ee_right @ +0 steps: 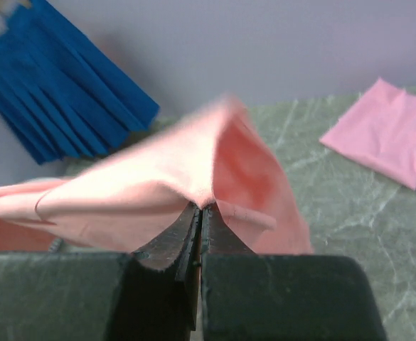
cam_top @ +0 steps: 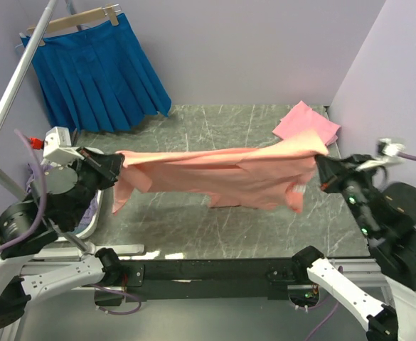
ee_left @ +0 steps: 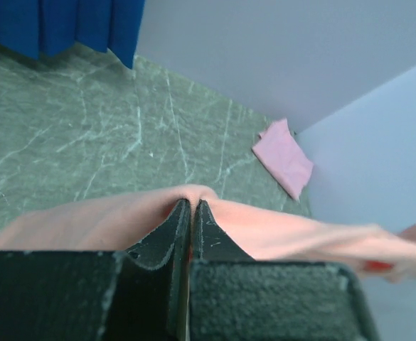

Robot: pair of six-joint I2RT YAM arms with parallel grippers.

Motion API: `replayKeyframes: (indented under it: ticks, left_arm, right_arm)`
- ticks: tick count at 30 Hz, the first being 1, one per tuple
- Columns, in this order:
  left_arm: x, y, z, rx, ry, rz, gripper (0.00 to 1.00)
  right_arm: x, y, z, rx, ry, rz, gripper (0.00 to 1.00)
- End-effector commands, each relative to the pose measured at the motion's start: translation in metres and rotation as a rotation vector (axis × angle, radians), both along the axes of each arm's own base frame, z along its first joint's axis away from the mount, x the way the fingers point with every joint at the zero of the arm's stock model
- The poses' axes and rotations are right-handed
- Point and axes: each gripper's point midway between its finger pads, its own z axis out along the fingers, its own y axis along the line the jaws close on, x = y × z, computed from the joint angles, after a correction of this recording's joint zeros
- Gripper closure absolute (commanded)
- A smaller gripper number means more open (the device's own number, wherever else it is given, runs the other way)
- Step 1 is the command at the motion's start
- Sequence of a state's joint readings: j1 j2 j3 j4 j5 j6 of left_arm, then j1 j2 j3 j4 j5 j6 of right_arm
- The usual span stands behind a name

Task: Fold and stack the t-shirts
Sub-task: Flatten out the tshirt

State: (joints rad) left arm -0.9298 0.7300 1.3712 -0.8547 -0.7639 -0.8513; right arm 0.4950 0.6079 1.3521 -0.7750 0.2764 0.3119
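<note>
Two t-shirts: one salmon-orange t-shirt (cam_top: pixel 222 174) and one lighter pink t-shirt (cam_top: pixel 306 122).
Landmark: blue pleated skirt (cam_top: pixel 101 71), hanging from a wooden hanger (cam_top: pixel 72 20) against the back wall, above the far left of the marbled table (cam_top: pixel 193 234).
Salmon-orange t-shirt: stretched out in the air, nearer than the skirt and to its right. It is held at both ends and its middle sags in loose folds. Whether the lowest folds touch the table cannot be told.
Pink t-shirt: folded flat on the table, well to the right of the skirt, by the far right corner.
Left gripper (ee_left: pixel 190 202): clenched on the end of the salmon-orange t-shirt nearer the skirt, jaws pressed together with cloth pinched at the tips.
Right gripper (ee_right: pixel 199 207): clenched on the end farthest from the skirt, jaws together, cloth bunched up over the tips.
Overlap: in the top view that far end lies across the pink t-shirt's near edge; contact cannot be told.
</note>
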Motion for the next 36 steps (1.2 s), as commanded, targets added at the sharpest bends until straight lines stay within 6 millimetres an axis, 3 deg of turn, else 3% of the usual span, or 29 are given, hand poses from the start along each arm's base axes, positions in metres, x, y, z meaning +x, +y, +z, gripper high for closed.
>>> replayKeyframes:
  ticks: [1, 5, 8, 12, 14, 16, 20, 21, 23, 24, 25, 27, 28, 29, 30, 31, 32, 33, 34, 35, 36]
  left_arm:
    - [-0.022, -0.002, 0.015, 0.028, -0.005, -0.141, 0.96]
    - [-0.04, -0.016, 0.025, -0.011, -0.021, -0.28, 0.96]
    - [-0.05, -0.021, 0.035, -0.034, -0.044, -0.345, 0.94]
    - [-0.055, -0.027, 0.047, -0.058, -0.087, -0.396, 0.9]
    - [-0.05, -0.033, 0.041, -0.049, -0.072, -0.393, 0.86]
    - [-0.038, -0.039, 0.022, -0.015, -0.027, -0.352, 0.85]
    - [0.006, -0.046, -0.023, 0.105, 0.067, -0.166, 0.83]
    - [0.019, -0.038, -0.034, 0.152, 0.076, -0.07, 0.83]
    - [0.043, -0.036, -0.047, 0.223, 0.093, 0.061, 0.8]
    - [0.054, -0.032, -0.048, 0.242, 0.088, 0.123, 0.79]
    - [0.07, -0.019, -0.048, 0.28, 0.087, 0.189, 0.79]
    - [0.108, -0.032, -0.042, 0.253, 0.061, 0.157, 0.81]
    - [0.129, -0.021, -0.044, 0.241, 0.07, 0.153, 0.81]
    - [0.151, -0.022, -0.06, 0.258, 0.106, 0.155, 0.82]
    - [0.173, -0.001, -0.06, 0.249, 0.106, 0.217, 0.84]
    - [0.187, -0.001, -0.07, 0.248, 0.132, 0.201, 0.85]
    - [0.21, 0.002, -0.099, 0.277, 0.198, 0.207, 0.89]
    - [0.227, 0.008, -0.107, 0.26, 0.204, 0.228, 0.91]
    - [0.243, 0.03, -0.12, 0.244, 0.235, 0.269, 0.93]
    - [0.262, 0.033, -0.152, 0.243, 0.3, 0.265, 0.98]
    - [0.275, 0.049, -0.157, 0.224, 0.313, 0.321, 0.99]
  right_arm:
    - [-0.039, -0.016, 0.046, 0.031, -0.127, 0.034, 1.0]
    - [-0.066, -0.016, 0.067, 0.08, -0.209, 0.102, 1.0]
    - [-0.07, -0.02, 0.073, 0.086, -0.234, 0.095, 1.0]
    - [-0.045, -0.01, 0.06, 0.038, -0.178, 0.08, 1.0]
    - [-0.031, 0.003, 0.05, 0.034, -0.144, 0.106, 1.0]
    - [-0.002, 0.02, 0.023, 0.018, -0.083, 0.113, 1.0]
    - [0.057, 0.039, -0.032, -0.044, 0.035, 0.049, 1.0]
    - [0.079, 0.048, -0.051, -0.076, 0.082, 0.035, 1.0]
    - [0.103, 0.047, -0.066, -0.128, 0.116, -0.024, 1.0]
    - [0.125, 0.054, -0.074, -0.153, 0.135, -0.043, 1.0]
    - [0.137, 0.055, -0.077, -0.171, 0.142, -0.06, 1.0]
    - [0.174, 0.059, -0.082, -0.206, 0.176, -0.086, 1.0]
    - [0.187, 0.059, -0.082, -0.21, 0.192, -0.095, 1.0]
    - [0.201, 0.057, -0.083, -0.22, 0.206, -0.103, 1.0]
    - [0.23, 0.058, -0.087, -0.218, 0.231, -0.095, 1.0]
    - [0.246, 0.057, -0.091, -0.214, 0.252, -0.095, 1.0]
    - [0.261, 0.057, -0.098, -0.214, 0.277, -0.091, 1.0]
    - [0.291, 0.057, -0.11, -0.226, 0.322, -0.093, 1.0]
    - [0.306, 0.056, -0.116, -0.23, 0.347, -0.095, 1.0]
    - [0.321, 0.059, -0.12, -0.233, 0.36, -0.089, 1.0]
    - [0.352, 0.062, -0.129, -0.237, 0.378, -0.09, 1.0]
